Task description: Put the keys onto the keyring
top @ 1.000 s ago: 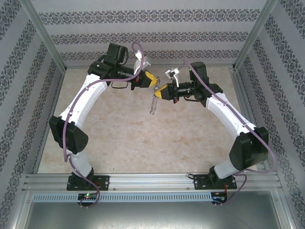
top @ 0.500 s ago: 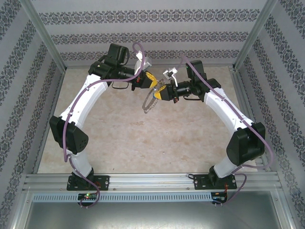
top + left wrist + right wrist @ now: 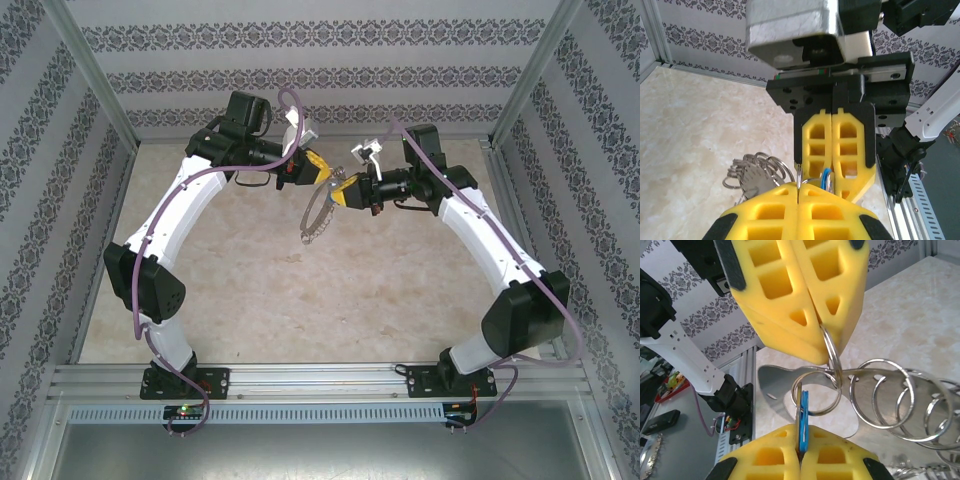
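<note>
Since a second ago the keyring (image 3: pixel 756 174) is hanging differently. Then it was a narrow straight strand under my wrists; now it is spreading into an open loop, and my right arm is sitting a little farther to the right.

My left gripper (image 3: pixel 324 173) is clamping shut on one thin silver ring of the keyring, pinching it edge-on between the yellow fingers. The other rings and small silver pieces are dangling below and to one side, over the marbled table (image 3: pixel 250 290).

My right gripper (image 3: pixel 339 191) is closed on the key (image 3: pixel 803 412), gripping its blue head so that it is standing upright between my fingertips.

I am holding both grippers tip to tip, very close together, above the far middle of the table. From my right wrist, the key is sitting just beside the pinched ring and crossing a smaller ring linked to it. I cannot tell whether it is threaded through.
</note>
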`<state>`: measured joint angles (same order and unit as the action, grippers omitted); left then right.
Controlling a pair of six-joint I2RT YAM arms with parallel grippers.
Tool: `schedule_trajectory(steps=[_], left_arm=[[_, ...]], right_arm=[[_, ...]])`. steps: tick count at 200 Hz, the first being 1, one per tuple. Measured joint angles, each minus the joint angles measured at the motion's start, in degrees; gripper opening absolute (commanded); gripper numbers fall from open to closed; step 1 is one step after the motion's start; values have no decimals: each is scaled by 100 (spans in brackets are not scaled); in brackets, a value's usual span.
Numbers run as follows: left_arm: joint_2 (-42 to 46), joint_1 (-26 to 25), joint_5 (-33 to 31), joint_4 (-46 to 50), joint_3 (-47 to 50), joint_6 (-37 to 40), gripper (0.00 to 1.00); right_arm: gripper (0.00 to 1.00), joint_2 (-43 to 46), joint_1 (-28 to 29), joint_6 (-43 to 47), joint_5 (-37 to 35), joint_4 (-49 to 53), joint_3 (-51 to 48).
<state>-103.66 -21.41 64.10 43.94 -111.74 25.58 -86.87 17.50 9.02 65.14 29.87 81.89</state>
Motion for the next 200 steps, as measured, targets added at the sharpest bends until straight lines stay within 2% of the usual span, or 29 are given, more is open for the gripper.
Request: schedule_trajectory(steps=[200], left_arm=[[31,-39,90,-223,52,-17,0]], right_arm=[[0,61,-225,170,-37,426,293]])
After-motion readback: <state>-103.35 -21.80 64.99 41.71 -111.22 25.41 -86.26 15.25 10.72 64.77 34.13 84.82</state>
